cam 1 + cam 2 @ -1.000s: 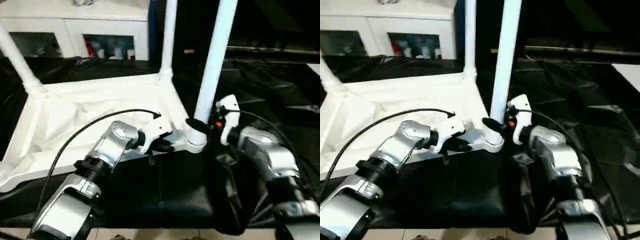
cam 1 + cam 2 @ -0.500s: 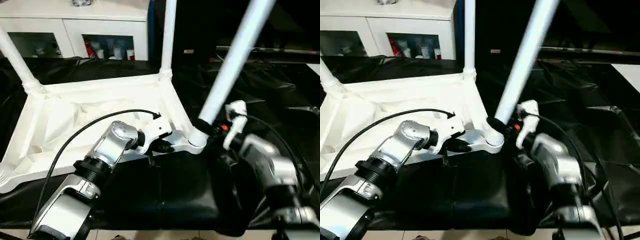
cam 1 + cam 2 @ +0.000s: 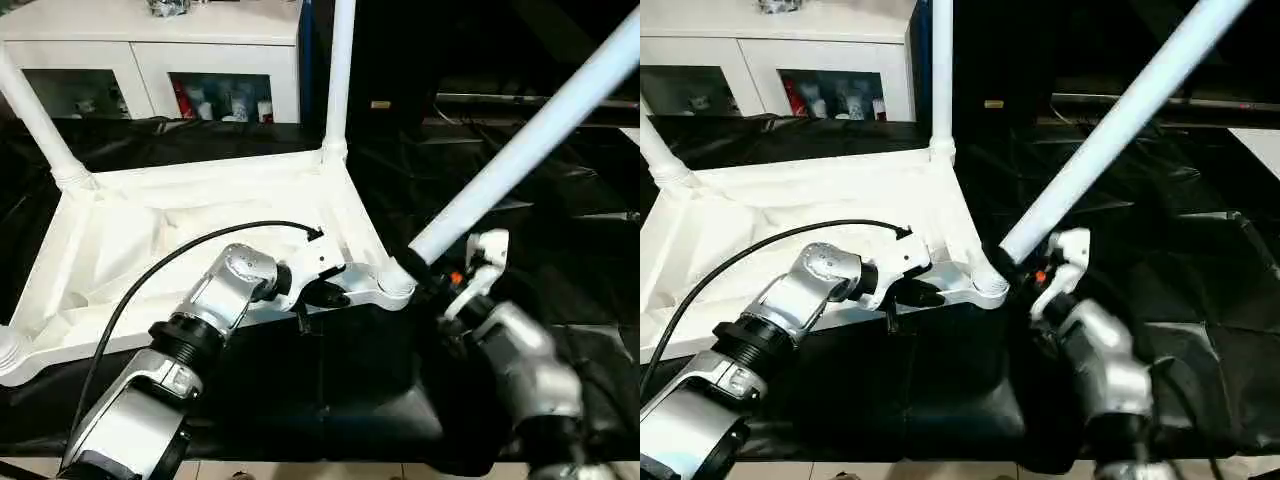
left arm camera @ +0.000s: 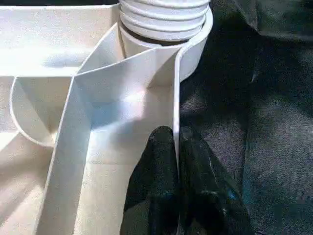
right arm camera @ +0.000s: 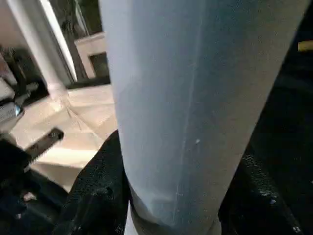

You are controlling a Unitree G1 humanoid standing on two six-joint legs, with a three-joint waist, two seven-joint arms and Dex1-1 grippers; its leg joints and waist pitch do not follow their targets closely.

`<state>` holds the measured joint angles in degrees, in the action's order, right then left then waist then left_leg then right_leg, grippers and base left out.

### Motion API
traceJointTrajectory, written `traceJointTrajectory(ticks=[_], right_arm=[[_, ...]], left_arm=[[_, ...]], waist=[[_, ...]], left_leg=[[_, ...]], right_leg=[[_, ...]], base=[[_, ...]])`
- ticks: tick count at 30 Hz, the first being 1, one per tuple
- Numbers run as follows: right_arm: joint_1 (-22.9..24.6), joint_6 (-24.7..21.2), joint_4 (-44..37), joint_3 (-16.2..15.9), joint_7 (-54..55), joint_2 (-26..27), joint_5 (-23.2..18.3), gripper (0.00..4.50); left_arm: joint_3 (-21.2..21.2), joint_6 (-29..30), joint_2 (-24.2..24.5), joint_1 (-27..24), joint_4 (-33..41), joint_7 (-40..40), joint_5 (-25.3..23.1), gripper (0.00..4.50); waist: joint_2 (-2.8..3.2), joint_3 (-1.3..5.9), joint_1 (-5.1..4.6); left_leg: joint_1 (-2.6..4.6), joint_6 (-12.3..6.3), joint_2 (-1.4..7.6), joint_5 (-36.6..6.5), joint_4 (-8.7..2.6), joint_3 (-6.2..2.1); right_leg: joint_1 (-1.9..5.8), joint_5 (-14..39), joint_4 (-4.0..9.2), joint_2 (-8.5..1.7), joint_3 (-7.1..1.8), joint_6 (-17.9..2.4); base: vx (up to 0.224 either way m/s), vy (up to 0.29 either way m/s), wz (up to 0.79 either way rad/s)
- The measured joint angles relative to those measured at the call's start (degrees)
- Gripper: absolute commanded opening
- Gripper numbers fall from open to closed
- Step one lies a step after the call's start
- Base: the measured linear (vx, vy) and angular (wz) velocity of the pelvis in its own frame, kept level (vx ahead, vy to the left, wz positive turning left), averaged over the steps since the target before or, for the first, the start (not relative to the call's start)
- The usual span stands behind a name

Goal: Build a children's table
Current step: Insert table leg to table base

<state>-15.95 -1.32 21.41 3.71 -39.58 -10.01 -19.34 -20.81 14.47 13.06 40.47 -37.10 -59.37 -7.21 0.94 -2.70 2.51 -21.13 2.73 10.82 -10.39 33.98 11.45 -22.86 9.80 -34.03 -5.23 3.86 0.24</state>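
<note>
A: Where's the tabletop (image 3: pixel 200 225)?
B: Upside down on the black-draped desk (image 3: pixel 350 370). Two legs stand upright at its far corners.
A: And the left pincer (image 4: pixel 176 161)?
B: Clenched on the tabletop's near rim, just beside the corner socket (image 3: pixel 392 285).
A: The right pincer (image 3: pixel 440 285)?
B: Grasping a leg (image 3: pixel 520 150) near its base; that leg leans toward two o'clock from the socket.

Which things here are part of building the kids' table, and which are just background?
Part of the job: upturned tabletop; tilted leg at its near corner; two upright legs.
Just background: black cloth; white cabinet behind.
</note>
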Motion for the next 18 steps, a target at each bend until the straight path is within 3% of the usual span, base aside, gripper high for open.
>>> traceJointTrajectory(ticks=[4, 10, 13, 18], right_arm=[[-1.97, 0.03, 0.26, -3.35, -0.81, -2.84, 3.39, 1.90], [-5.10, -2.44, 2.07, -4.48, -4.39, -5.19, 4.26, 1.90], [-7.84, -5.70, 3.15, -6.55, -8.35, -8.32, 4.38, 1.90], [-9.55, -6.08, 5.24, -7.08, -11.84, -9.39, 4.51, 1.90]], left_arm=[[-0.43, -0.96, 0.50, 0.09, -0.17, 0.12, -0.46, 0.00], [-0.91, -1.94, 1.11, 0.08, -0.17, 0.06, -0.49, 0.00], [-0.96, -2.04, 1.19, 0.12, -0.17, -0.30, -0.49, 0.00], [-1.24, -2.57, 1.51, 0.14, -0.17, -1.09, -0.45, 0.00]], waist=[[-0.02, 0.01, -0.36], [-0.17, 0.03, -0.64], [-0.47, 0.04, -0.65], [-1.04, 0.15, -0.58]], left_leg=[[0.04, 0.00, -0.02, 0.00, -0.01, -0.01], [0.03, 0.00, -0.02, 0.00, -0.03, -0.03], [0.03, 0.00, -0.01, 0.00, -0.04, -0.03], [0.05, 0.00, 0.00, 0.00, -0.13, -0.03]], right_leg=[[0.02, 0.01, 0.02, 0.00, -0.01, 0.02], [0.01, 0.02, 0.03, 0.00, 0.01, 0.03], [0.00, 0.01, 0.03, 0.00, 0.01, 0.02], [0.00, 0.02, 0.04, 0.01, 0.04, 0.02]], base=[[0.000, 0.000, 0.00], [0.000, 0.000, 0.00], [0.000, 0.000, 0.00], [0.000, 0.000, 0.00]])
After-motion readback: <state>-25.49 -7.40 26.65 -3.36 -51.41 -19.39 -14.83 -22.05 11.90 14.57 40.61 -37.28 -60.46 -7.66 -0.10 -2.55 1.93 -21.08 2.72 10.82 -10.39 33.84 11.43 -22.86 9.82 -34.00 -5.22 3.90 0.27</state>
